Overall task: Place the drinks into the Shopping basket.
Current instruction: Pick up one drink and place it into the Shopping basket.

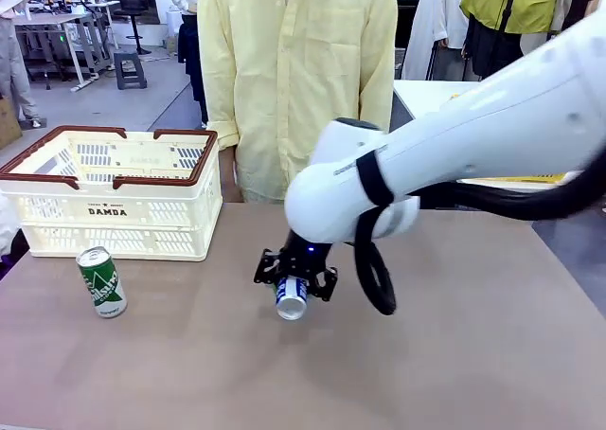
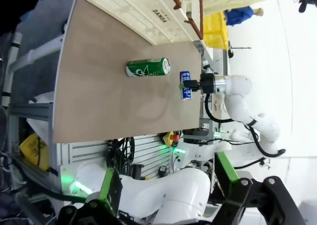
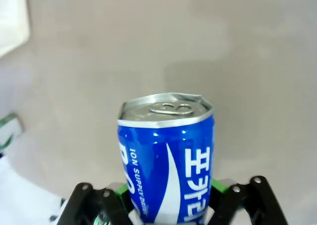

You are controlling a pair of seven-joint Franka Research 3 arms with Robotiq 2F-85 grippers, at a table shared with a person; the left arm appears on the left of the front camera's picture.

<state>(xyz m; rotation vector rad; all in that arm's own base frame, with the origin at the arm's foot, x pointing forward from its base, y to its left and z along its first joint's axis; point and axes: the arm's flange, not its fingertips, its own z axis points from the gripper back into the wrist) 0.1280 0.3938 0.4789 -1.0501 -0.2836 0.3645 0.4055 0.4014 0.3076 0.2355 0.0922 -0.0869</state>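
Note:
My right gripper [image 1: 294,280] is shut on a blue-and-white drink can [image 1: 292,298] over the middle of the table, the can's bottom tilted toward the camera. In the right wrist view the same can [image 3: 166,155] stands between the fingers [image 3: 91,205]. A green-and-white can [image 1: 100,281] stands upright near the table's left front, just before the cream Shopping basket [image 1: 114,212] marked "DAMDA". The left wrist view, from high above, takes in the green can [image 2: 148,67], the blue can [image 2: 184,84] and the basket [image 2: 143,12]. My left gripper [image 2: 166,178] is open and holds nothing.
A person in a yellow shirt [image 1: 298,61] stands at the far edge, right of the basket. The right arm [image 1: 454,155] crosses the table's right half. Bare tabletop [image 1: 189,373] lies in front of the cans.

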